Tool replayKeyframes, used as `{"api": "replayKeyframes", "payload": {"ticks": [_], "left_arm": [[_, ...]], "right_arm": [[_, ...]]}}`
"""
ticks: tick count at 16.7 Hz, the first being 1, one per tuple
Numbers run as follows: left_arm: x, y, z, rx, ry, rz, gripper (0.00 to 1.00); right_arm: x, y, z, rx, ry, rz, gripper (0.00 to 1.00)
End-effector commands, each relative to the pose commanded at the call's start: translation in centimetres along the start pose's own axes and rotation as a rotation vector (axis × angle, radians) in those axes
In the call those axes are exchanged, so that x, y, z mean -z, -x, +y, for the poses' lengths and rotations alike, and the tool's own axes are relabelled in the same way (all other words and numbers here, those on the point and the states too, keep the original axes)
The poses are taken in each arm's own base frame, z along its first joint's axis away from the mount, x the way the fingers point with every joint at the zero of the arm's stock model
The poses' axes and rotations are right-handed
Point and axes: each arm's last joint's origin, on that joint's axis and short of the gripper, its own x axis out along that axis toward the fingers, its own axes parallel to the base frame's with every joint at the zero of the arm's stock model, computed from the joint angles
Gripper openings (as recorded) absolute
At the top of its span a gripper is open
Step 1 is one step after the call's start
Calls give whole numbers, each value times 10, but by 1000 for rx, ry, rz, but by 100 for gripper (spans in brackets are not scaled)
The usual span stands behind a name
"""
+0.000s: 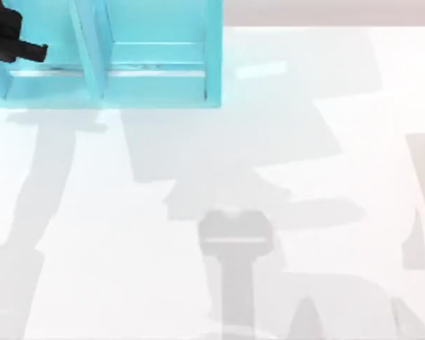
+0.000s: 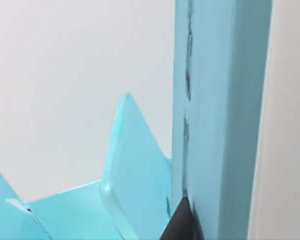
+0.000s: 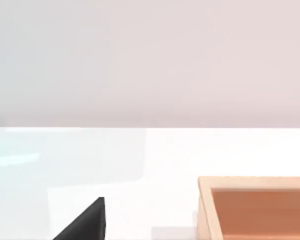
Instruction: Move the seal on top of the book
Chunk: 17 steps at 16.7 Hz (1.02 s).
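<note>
The seal is out of view, and so is the book. My left gripper (image 1: 14,42) is a black shape at the far left of the table, over the light-blue compartment shelf (image 1: 156,78). In the left wrist view a dark part of it (image 2: 177,222) rests close against a shelf wall (image 2: 215,125). A black part of my right gripper (image 3: 85,222) hangs over the white table.
The light-blue shelf, with upright dividers, takes up the far left corner of the white table (image 1: 269,177). A tan-rimmed box with an orange inside (image 3: 255,210) lies just ahead of my right gripper. Grey arm shadows fall across the table.
</note>
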Motion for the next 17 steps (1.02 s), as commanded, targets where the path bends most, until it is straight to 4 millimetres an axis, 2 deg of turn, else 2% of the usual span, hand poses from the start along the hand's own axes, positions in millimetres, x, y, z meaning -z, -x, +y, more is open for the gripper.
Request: {"api": "replayKeyframes", "payload": {"ticks": [3, 6, 13, 17], "left_arm": [[-5, 36, 6, 6, -6, 8, 0], [-4, 52, 7, 12, -12, 18, 0], [-4, 51, 4, 19, 11, 25, 0], [-12, 45, -14, 54, 163, 51, 0]], "right_arm": [[0, 0, 0, 0, 0, 0, 100], [0, 0, 0, 0, 0, 0, 100], [0, 0, 0, 0, 0, 0, 100], [0, 0, 0, 0, 0, 0, 100]]}}
